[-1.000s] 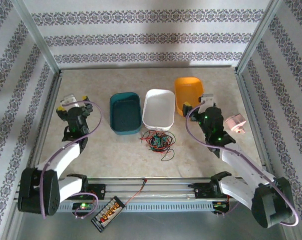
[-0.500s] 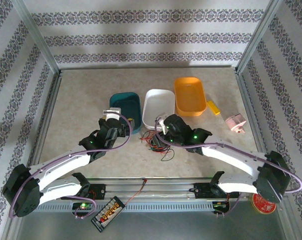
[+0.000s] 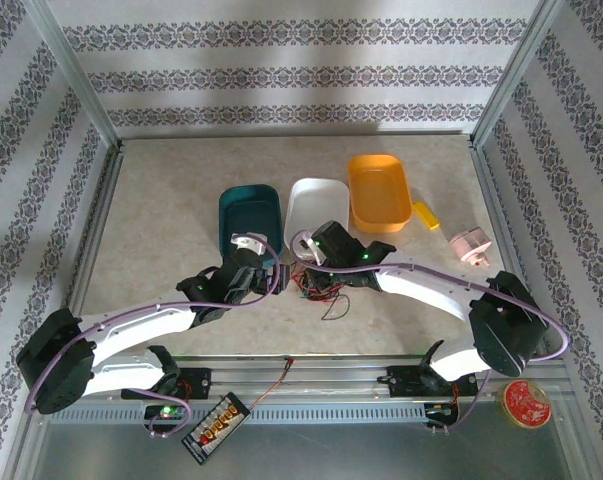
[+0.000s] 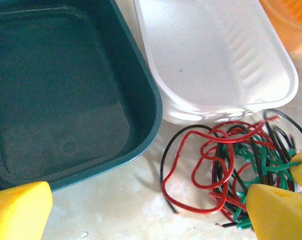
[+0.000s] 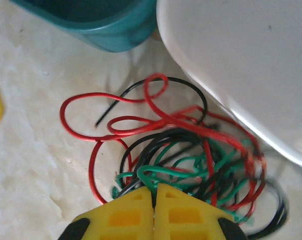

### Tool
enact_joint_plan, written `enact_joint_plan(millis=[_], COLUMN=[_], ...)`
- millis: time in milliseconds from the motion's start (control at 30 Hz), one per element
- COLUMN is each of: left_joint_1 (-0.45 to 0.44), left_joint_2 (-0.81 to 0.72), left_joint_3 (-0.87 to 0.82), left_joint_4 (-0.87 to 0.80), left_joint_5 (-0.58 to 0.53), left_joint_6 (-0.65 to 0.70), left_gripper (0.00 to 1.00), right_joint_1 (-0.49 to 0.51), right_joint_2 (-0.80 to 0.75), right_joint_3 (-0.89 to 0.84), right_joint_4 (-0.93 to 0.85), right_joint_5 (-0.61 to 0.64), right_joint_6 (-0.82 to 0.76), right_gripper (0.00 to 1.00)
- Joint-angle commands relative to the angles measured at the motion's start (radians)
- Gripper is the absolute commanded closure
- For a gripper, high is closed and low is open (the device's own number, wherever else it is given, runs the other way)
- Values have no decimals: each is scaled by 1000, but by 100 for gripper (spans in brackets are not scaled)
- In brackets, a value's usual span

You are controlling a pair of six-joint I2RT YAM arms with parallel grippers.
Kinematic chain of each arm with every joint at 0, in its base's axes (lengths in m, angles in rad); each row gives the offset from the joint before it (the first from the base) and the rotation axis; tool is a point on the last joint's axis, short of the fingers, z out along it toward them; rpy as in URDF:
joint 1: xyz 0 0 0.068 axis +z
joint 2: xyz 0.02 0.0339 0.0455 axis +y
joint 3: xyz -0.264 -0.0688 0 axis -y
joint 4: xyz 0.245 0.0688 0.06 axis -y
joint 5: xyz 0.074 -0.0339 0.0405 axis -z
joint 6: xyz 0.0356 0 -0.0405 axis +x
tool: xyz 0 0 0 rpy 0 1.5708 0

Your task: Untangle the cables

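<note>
Hair-thin red, black, green cables (image 5: 183,150) tangled in loose heap; R gripper (image 5: 154,190) closed, poss. pinching green strand; L gripper (image 4: 149,212) wide open.

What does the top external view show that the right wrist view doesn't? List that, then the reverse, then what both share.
Top external adds: the rectangular orange plastic tray, the small yellow block, the pink plug-like object and the round red tin. Right wrist adds: the yellow right jaws closed together, apparently pinching a green strand. Both: the teal plastic tray, the white plastic tray and the tangle of thin red, black and green cables.
</note>
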Motion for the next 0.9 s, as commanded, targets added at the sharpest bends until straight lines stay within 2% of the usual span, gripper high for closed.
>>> enact_joint_plan(millis=[0, 300, 500, 633, 867], left_joint_1=[-13, -26, -75, -101, -106], left_joint_2=[-12, 33, 91, 127, 209], left_joint_3=[28, 54, 86, 109, 156], left_joint_4=[-33, 11, 67, 125, 184], left_joint_5=[-2, 103, 173, 231, 299], left_joint_6=[27, 102, 192, 241, 264], left_gripper=[1, 1, 0, 6, 6], right_joint_1=[-23, -122, -205, -272, -337], right_joint_2=[-12, -170, -250, -281, -322], right_joint_3=[4, -68, -109, -131, -172], right_joint_4=[16, 44, 70, 75, 106], right_joint_5=[-35, -184, -360, -485, -560], right_joint_6=[-3, 40, 97, 141, 203], right_gripper=[100, 100, 100, 100, 100])
